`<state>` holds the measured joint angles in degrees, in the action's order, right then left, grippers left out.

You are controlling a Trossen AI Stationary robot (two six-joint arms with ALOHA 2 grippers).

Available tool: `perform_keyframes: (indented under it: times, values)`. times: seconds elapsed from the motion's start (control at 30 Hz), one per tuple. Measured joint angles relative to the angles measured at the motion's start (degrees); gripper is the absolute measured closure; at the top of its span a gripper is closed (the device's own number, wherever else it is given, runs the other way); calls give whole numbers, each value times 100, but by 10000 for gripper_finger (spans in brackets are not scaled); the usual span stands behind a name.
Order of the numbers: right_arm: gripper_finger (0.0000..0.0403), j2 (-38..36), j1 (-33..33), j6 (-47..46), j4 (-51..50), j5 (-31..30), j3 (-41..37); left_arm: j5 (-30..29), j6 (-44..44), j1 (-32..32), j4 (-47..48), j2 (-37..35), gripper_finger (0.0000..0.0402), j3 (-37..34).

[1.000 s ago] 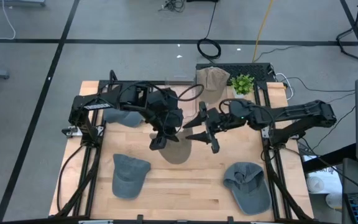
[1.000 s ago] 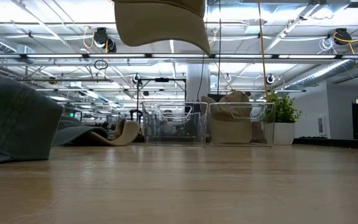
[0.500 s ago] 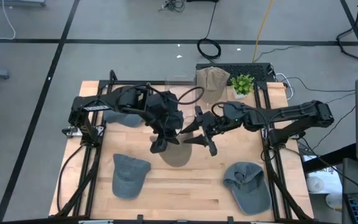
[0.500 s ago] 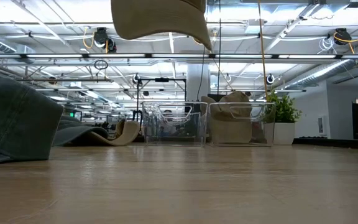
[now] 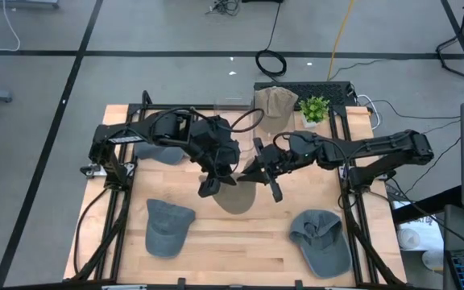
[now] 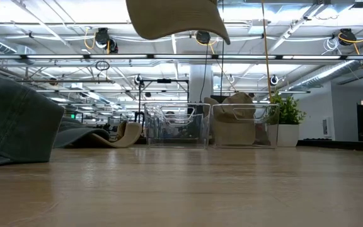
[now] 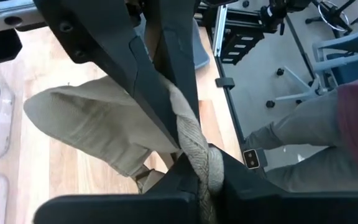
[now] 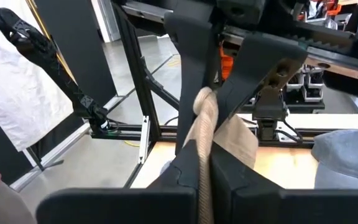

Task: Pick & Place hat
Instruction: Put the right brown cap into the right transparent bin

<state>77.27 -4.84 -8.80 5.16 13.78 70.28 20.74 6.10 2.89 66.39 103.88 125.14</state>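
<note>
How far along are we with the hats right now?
Done: one tan cap sits in the clear bin at the table's far edge. In hand: both claws are shut on a second tan fabric cap, lifted above mid-table; the left claw and the right claw each pinch its fabric. Left: placing it, then the grey caps, front left, front right and far left.

hat (image 7: 92,127): matt tan cloth, woven
table (image 5: 240,238): pale wood, smooth
bins (image 6: 210,123): clear glossy plastic
fingers (image 7: 126,59): matt black
</note>
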Motion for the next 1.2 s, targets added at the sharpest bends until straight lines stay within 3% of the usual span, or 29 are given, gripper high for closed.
perform_keyframes:
  times: [0.3,0.77,0.9,1.2]
  values:
    - [402,-366,6,90,-751,-90,-2,7,228,-219,252,-42,363,0]
    - [402,-1255,158,562,-2140,-333,-9,21,341,-688,352,-77,144,2]
    - [403,-1600,409,874,-2447,-803,-9,19,340,-807,339,-103,111,2]
    - [403,-2100,1510,1709,-2434,-798,-9,17,416,-893,327,-98,79,2]
